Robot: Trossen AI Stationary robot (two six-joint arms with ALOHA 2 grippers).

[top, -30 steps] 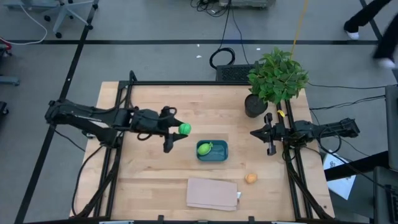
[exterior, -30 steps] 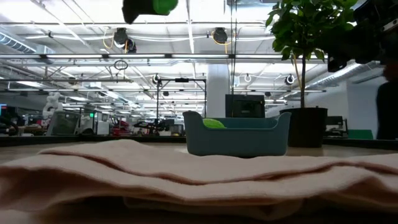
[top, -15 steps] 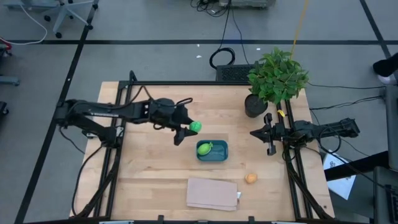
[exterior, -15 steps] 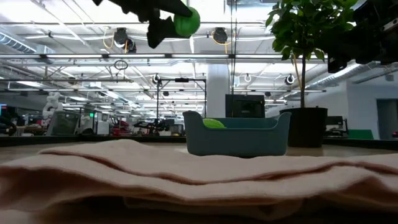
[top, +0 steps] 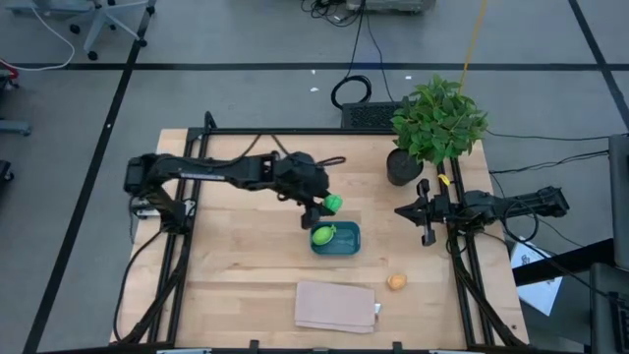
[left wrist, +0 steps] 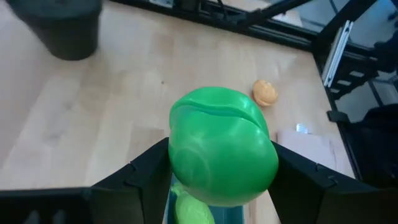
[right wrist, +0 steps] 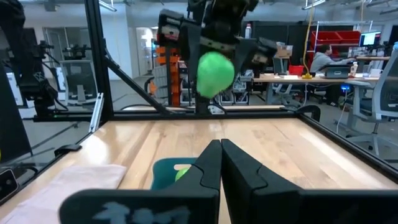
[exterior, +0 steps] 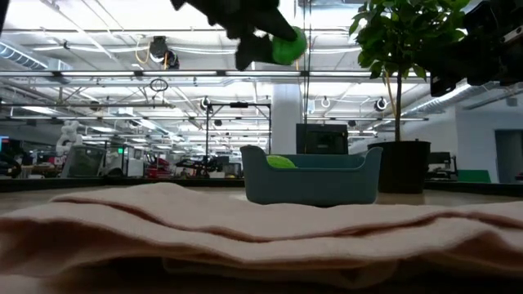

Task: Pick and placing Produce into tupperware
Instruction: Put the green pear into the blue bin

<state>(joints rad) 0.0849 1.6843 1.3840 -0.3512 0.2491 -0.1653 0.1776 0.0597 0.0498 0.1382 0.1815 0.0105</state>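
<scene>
Left pincer point(top: 327, 206) is carrying the bright green fruit point(top: 333, 204), clamped firmly, toward the tupperware point(top: 344, 243), still high in the air. Right pincer point(top: 425, 210), closed and empty, waits.

A leafy potted plant point(top: 435, 126) stands at the far right corner of the wooden table point(top: 246, 265), its dark pot point(top: 402, 167) upright; a flat beige folded cloth point(top: 337, 306) lies at the near edge, filling the low view's foreground; a coiled black cable point(top: 352, 92) rests on the grey floor point(top: 246, 39) beyond the table; a seated person point(right wrist: 321, 60) shows at a far desk.
</scene>
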